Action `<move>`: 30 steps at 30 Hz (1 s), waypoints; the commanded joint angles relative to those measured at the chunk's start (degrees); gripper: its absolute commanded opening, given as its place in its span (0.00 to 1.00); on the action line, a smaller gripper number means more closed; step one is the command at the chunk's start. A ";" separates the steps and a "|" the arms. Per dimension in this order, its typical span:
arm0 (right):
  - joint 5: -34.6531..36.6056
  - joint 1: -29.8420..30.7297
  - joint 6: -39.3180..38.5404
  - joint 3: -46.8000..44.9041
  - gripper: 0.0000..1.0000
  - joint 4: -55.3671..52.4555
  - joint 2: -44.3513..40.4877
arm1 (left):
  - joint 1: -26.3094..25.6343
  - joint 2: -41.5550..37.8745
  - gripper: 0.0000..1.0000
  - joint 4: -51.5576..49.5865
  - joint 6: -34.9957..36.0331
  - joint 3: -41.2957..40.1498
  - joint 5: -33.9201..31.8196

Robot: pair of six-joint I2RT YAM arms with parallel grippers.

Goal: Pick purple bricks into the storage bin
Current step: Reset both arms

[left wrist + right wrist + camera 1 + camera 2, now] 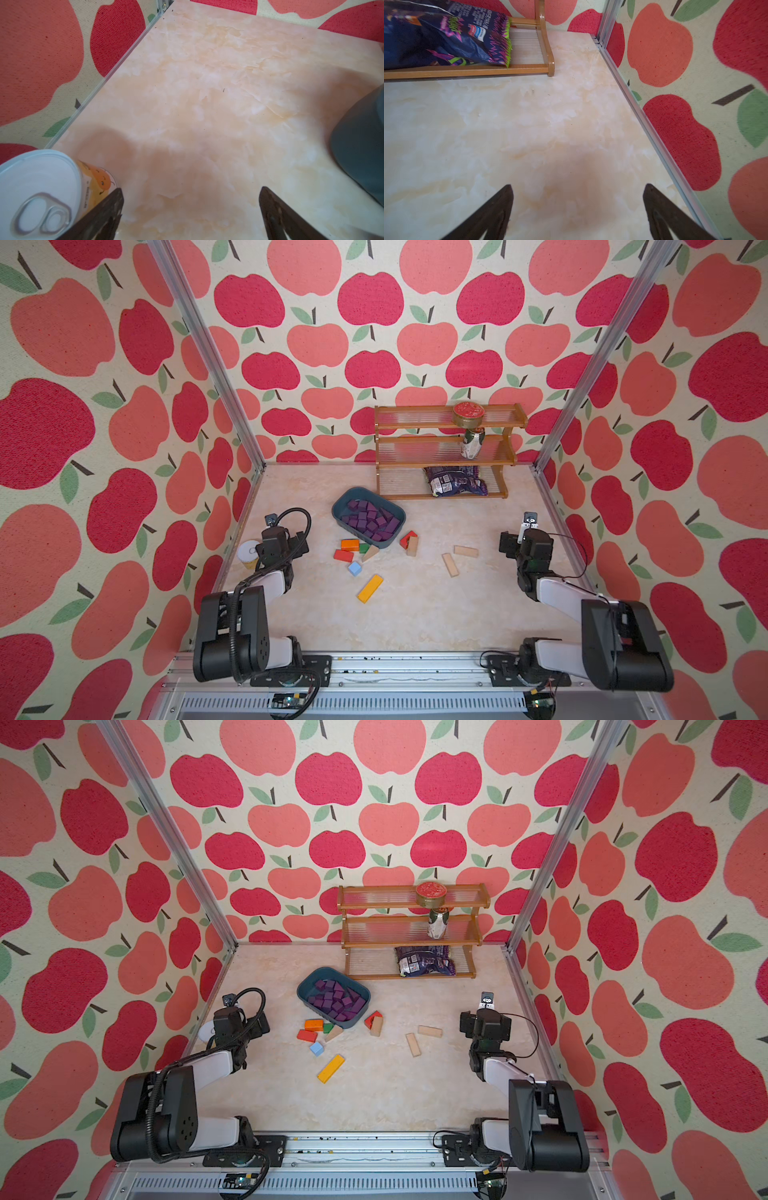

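Looking down in both top views, I count one rounded teal plastic bin (344, 508) heaped with about twenty matte purple bricks (371, 520); my left wrist view shows my left pincer (191, 207) spread wide near its smooth wall, my right wrist view my right pincer (577, 207) spread wide over the marbled table (529, 124).

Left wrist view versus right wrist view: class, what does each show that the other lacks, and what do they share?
Only the left wrist view: a white-lidded pull-tab can with an orange label and a corner of the dark teal plastic storage bin. Only the right wrist view: a dark purple snack bag on the bottom tier of the brown wooden rack. Both: cream marbled tabletop, apple-print wall, and an open, empty gripper: left gripper, right gripper.
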 commanded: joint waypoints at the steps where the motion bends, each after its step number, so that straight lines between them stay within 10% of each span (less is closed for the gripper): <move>1: -5.29 -2.68 4.07 4.69 0.99 5.63 6.13 | 1.92 1.65 0.99 2.33 1.60 3.47 4.14; 12: -4.96 0.27 0.64 3.96 0.99 7.31 6.18 | 2.29 2.59 0.99 12.15 0.06 0.08 15.41; 30: -5.93 3.34 -3.61 -0.56 0.99 20.30 10.82 | -3.21 9.62 0.99 20.43 5.05 -1.41 9.28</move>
